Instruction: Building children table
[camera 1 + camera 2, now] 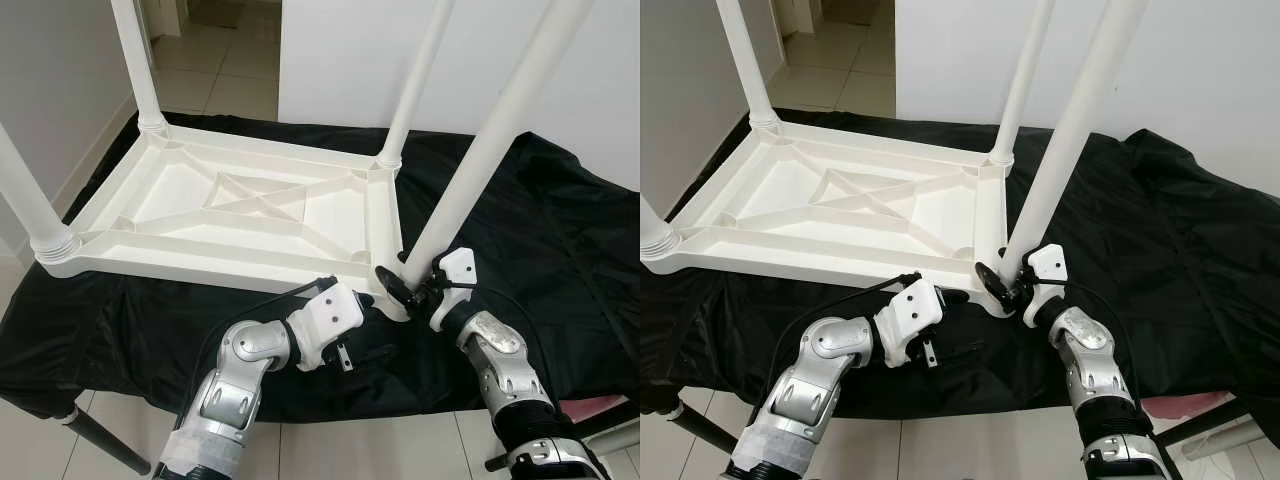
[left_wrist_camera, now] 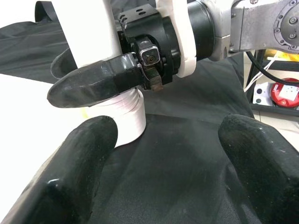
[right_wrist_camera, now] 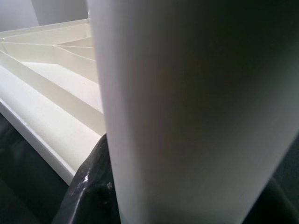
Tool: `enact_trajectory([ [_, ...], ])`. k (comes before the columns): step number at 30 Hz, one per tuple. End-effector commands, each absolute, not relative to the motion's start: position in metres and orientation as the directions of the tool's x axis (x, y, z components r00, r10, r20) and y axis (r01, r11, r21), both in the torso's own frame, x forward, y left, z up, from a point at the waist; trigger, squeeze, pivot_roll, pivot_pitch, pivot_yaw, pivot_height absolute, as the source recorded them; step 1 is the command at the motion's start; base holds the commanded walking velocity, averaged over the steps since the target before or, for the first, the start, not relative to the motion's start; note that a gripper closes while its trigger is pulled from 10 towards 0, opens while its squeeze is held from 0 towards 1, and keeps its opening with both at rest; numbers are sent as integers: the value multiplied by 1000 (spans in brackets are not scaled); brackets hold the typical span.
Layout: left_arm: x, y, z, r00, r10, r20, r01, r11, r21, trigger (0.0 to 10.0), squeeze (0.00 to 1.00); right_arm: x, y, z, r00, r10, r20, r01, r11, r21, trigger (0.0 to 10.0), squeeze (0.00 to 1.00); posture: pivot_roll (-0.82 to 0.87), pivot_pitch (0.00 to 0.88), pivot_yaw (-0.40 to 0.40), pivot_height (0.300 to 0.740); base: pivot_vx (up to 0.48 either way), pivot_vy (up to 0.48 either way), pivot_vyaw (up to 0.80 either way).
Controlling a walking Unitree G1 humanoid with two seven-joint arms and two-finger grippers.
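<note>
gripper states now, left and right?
Left gripper: open, holding nothing, near the table corner.
Right gripper: closed on the near-right table leg at its base.

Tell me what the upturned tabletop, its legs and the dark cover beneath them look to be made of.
Tabletop: probably moulded plastic, off-white and smooth, judging by its cast ribs and cross-bracing. Leg held by the right gripper: matching white plastic tube, faint sheen. Cover: thin black fabric, possibly synthetic; it creases and shines slightly.

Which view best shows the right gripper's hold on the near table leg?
Left wrist view: the right gripper wraps the leg just above its base. The eye views show it small; the right wrist view, blurred leg.
</note>
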State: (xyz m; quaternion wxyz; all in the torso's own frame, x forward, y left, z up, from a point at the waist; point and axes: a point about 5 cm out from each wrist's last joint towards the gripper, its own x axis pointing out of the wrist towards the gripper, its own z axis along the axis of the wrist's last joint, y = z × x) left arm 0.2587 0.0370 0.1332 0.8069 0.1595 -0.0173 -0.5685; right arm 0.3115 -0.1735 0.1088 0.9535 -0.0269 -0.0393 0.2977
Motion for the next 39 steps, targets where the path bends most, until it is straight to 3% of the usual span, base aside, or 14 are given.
enact_trajectory([
  [1,266,40,133,518,-848,-111,833,470,292,10000,0,310,-175,104,810,585,35,-581,810,-83,0,0,7,0,-79,740,0,0,0],
  [8,265,40,131,518,-847,-115,833,471,290,10000,0,306,-178,101,812,583,37,-581,812,-60,0,0,3,0,-78,740,0,0,0],
  [9,267,42,130,526,-842,-117,829,477,292,10000,0,305,-179,101,826,561,45,-559,827,-51,10000,0,-5,0,-75,740,0,0,0],
  [25,280,53,132,585,-803,-112,787,528,320,10000,0,297,-170,100,913,400,72,-399,916,-29,10000,0,-15,0,-74,740,0,0,0],
  [29,280,54,129,582,-804,-121,790,523,321,10000,0,298,-167,100,969,239,58,-241,970,31,10000,0,-22,0,-75,740,0,0,0],
  [34,281,54,129,579,-807,-119,791,521,320,10000,0,298,-164,98,990,140,30,-142,988,57,10000,0,-20,0,-78,740,0,0,0],
  [36,281,53,130,578,-808,-116,792,520,321,10000,0,296,-160,93,1000,-19,-6,20,995,93,10000,0,-16,0,-84,740,0,0,0],
  [39,281,53,130,578,-808,-114,791,521,322,10000,0,294,-156,91,996,-87,-20,89,989,118,10000,0,-10,0,-88,740,0,0,0],
])
